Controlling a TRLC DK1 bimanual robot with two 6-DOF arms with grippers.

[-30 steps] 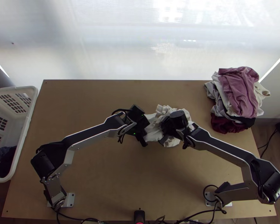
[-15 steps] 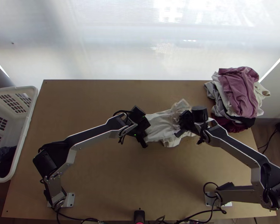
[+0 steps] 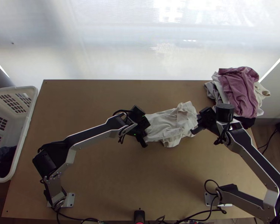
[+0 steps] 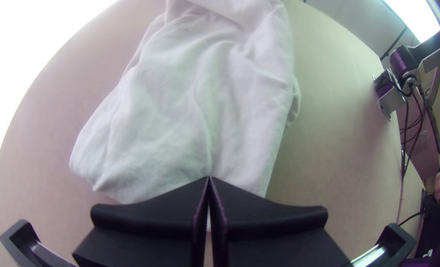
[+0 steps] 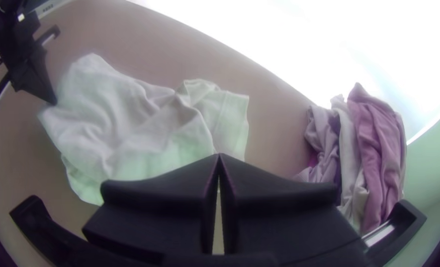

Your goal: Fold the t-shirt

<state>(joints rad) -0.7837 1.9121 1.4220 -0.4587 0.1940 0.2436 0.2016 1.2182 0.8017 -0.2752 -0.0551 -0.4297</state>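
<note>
White t-shirt (image 3: 166, 123): rumpled near mid-frame on the table (image 3: 114, 183); I expect light, limp cloth, not fragile, quick to crease if dragged.
Left gripper (image 4: 209, 180): clenched, pinching the shirt's left end in the top view.
Right gripper (image 5: 219, 156): closed beside the right end; I can't tell whether it has caught any fabric.
Best hold: I'd take both corners of that right end, pinching every layer.
Loose flap: I'd smooth the doubled part at upper right first.
</note>
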